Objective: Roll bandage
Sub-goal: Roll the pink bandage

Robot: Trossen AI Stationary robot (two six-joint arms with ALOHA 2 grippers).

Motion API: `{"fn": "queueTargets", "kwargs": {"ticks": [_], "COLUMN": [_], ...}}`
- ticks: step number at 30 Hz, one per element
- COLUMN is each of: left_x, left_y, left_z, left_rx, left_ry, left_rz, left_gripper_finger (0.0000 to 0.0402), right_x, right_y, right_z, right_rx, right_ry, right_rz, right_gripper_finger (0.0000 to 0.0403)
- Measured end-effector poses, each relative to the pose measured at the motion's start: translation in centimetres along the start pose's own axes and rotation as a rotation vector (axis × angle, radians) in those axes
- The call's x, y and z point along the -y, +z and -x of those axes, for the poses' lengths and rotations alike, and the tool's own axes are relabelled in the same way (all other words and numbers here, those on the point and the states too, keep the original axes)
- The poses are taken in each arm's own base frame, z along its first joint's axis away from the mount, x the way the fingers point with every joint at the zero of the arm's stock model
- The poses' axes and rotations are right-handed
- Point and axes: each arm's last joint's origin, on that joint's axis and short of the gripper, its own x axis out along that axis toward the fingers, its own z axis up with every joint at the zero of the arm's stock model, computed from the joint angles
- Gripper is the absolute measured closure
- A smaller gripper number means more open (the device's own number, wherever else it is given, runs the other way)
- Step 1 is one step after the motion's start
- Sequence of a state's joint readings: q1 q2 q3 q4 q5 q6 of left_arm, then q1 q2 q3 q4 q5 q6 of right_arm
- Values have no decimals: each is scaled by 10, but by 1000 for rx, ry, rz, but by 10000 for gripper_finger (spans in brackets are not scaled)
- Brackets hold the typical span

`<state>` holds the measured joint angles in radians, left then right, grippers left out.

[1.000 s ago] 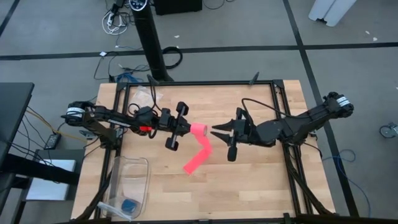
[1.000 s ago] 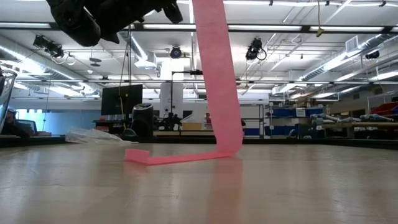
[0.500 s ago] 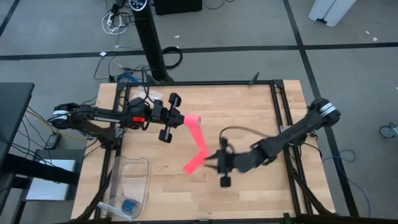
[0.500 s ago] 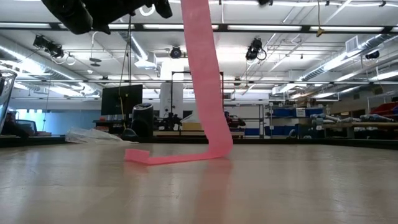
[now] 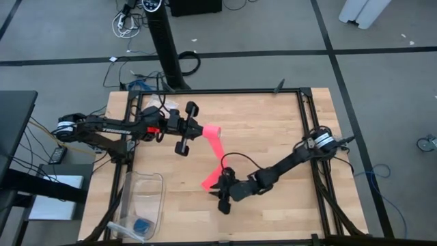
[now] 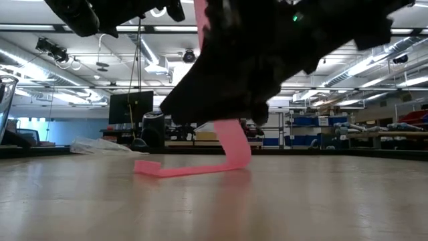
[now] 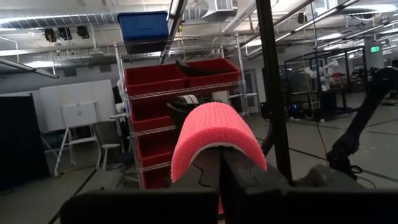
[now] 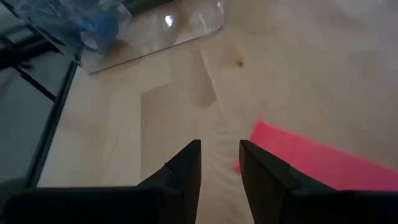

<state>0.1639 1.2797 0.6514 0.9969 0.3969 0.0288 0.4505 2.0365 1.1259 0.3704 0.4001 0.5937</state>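
Observation:
The bright pink bandage (image 5: 216,158) is a long flat band. Its upper end is up at my left gripper (image 5: 199,132), which is shut on it above the table's middle left. The band hangs down and its free end (image 6: 160,169) lies flat on the wooden table. My right gripper (image 5: 217,193) is low over the table next to that free end, open and touching nothing. In the right wrist view its fingers (image 8: 186,165) stand beside the pink strip (image 8: 298,155). My left gripper holds the bandage's upper end (image 7: 214,127), which is wrapped over the tips of the shut fingers (image 7: 233,171) like a small hump. The fingers point level toward the table's right. The band hangs below them, slack, with its lower end on the table.
A clear plastic container (image 5: 143,198) stands at the near left corner with a small blue object (image 5: 142,225) in it; it also shows in the right wrist view (image 8: 143,31). A dark metal frame (image 5: 304,109) runs round the table top. A crumpled clear bag (image 5: 160,102) lies at the far left.
My right gripper has swung from the table's middle toward the near left and gone down next to the bandage's free end. My left gripper has drawn back a little toward the far left with the upper end; the hanging part has shifted with it, and the free end has stayed put.

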Motion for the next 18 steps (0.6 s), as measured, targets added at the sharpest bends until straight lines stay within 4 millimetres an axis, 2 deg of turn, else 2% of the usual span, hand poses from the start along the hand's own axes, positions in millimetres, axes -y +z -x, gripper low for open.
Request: {"fn": "queueTargets", "kwargs": {"ticks": [7, 13, 18], "left_x": [0, -2, -2], "left_y": [0, -1, -1], "left_z": [0, 1, 1], "left_rx": [-3, -10, -10], "left_ry": [1, 9, 10], "left_rz": [-12, -12, -12], "left_gripper_finger": [401, 401, 401], "right_x": [16, 18, 15], "right_y": [-12, -12, -17], "right_z": [-17, -21, -41], "right_rx": [-38, -32, -74], "right_ry": [-29, -7, 11], "right_rz": [-80, -96, -89], "right_gripper_finger": [290, 290, 290]}}
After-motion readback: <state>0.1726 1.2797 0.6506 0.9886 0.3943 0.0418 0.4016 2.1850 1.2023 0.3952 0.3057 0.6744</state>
